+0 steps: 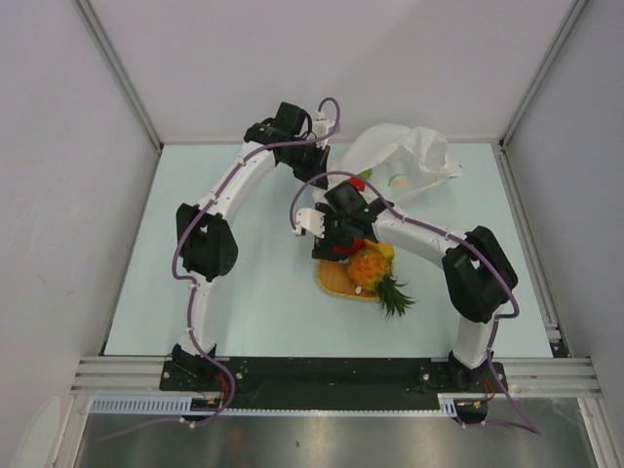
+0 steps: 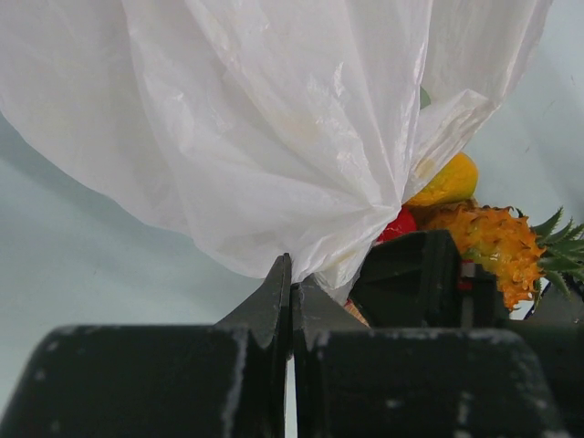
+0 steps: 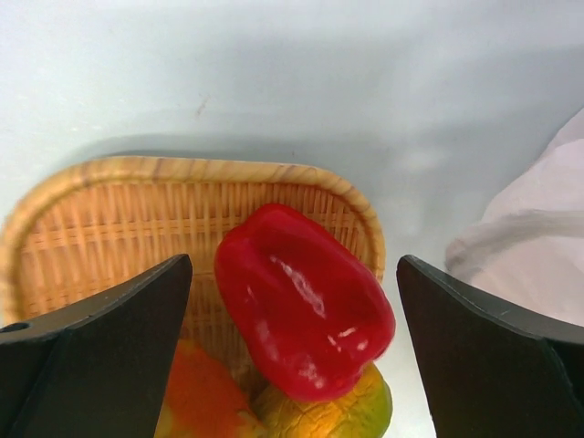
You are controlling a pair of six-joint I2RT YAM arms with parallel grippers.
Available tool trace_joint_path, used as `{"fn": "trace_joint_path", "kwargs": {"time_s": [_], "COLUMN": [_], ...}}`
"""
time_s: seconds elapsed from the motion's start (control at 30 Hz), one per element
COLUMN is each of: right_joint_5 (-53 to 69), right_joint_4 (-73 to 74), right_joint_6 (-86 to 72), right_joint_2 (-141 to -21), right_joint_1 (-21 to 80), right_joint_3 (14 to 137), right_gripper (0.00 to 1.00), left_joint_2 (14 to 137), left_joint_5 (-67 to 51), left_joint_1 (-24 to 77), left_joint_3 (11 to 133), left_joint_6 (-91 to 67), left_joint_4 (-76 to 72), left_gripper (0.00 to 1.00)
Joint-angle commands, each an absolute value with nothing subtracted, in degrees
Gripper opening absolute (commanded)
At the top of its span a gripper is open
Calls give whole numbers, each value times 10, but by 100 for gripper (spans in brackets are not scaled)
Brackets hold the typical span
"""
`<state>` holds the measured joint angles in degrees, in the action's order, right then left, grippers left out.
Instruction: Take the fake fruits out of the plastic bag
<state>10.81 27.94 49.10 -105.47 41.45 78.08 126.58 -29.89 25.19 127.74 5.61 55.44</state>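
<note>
The white plastic bag [image 1: 409, 156] lies at the back of the table. My left gripper [image 1: 317, 148] is shut on a fold of the bag [image 2: 274, 137], pinched at its fingertips [image 2: 292, 278]. My right gripper [image 1: 341, 244] is open above the orange woven tray [image 3: 109, 219]. A red piece [image 3: 301, 306] lies between its fingers, free of them, resting on the mango [image 3: 338, 411]. The pineapple [image 1: 372, 268] lies on the tray with its crown over the front edge. Another red piece [image 1: 359, 182] and something green [image 1: 369, 174] show at the bag's mouth.
The tray [image 1: 336, 283] sits mid-table, right of centre. Grey walls close the table at the back and both sides. The right arm's body [image 2: 411, 274] stands close to the left gripper, between it and the tray.
</note>
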Motion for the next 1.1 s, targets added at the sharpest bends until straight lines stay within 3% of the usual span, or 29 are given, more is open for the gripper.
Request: {"fn": "trace_joint_path", "kwargs": {"time_s": [0.0, 0.2, 0.27, 0.33, 0.37, 0.4, 0.47, 0.5, 0.6, 0.67, 0.83, 0.97, 1.07], "right_joint_5": [203, 317, 305, 287, 267, 254, 230, 233, 250, 253, 190, 151, 124], "right_joint_4": [275, 230, 138, 51, 31, 21, 24, 25, 36, 54, 62, 40, 29], "right_joint_6": [470, 329, 241, 141, 125, 124, 134, 138, 138, 154, 161, 129, 110], "right_joint_2": [-960, -871, -859, -864, -869, -888, -914, -925, -971, -1004, -1081, -1122, -1165], "right_joint_1": [396, 312, 258, 220, 196, 189, 181, 171, 162, 169, 198, 190, 181], "right_joint_3": [787, 791, 791, 792, 795, 801, 811, 816, 818, 819, 830, 872, 918], "right_gripper": [100, 100, 100, 93, 88, 74, 59, 42, 18, 15, 21, 67, 80], "left_joint_2": [1234, 1230, 1227, 1217, 1212, 1208, 1195, 1189, 1175, 1169, 1146, 1101, 1064], "left_joint_5": [-296, -300, -300, -305, -306, -309, -309, -309, -308, -309, -304, -261, -235], "left_joint_1": [248, 249, 248, 249, 249, 250, 250, 250, 255, 258, 262, 262, 263], "left_joint_3": [1287, 1289, 1287, 1283, 1281, 1279, 1278, 1277, 1276, 1273, 1242, 1165, 1107], "left_joint_6": [62, 59, 60, 60, 60, 59, 58, 57, 56, 59, 117, 171, 199], "left_joint_4": [548, 548, 549, 549, 548, 548, 548, 547, 548, 548, 583, 592, 584], "left_gripper": [0, 0, 0, 0, 0, 0, 0, 0, 0, 0, 0, 0, 0]}}
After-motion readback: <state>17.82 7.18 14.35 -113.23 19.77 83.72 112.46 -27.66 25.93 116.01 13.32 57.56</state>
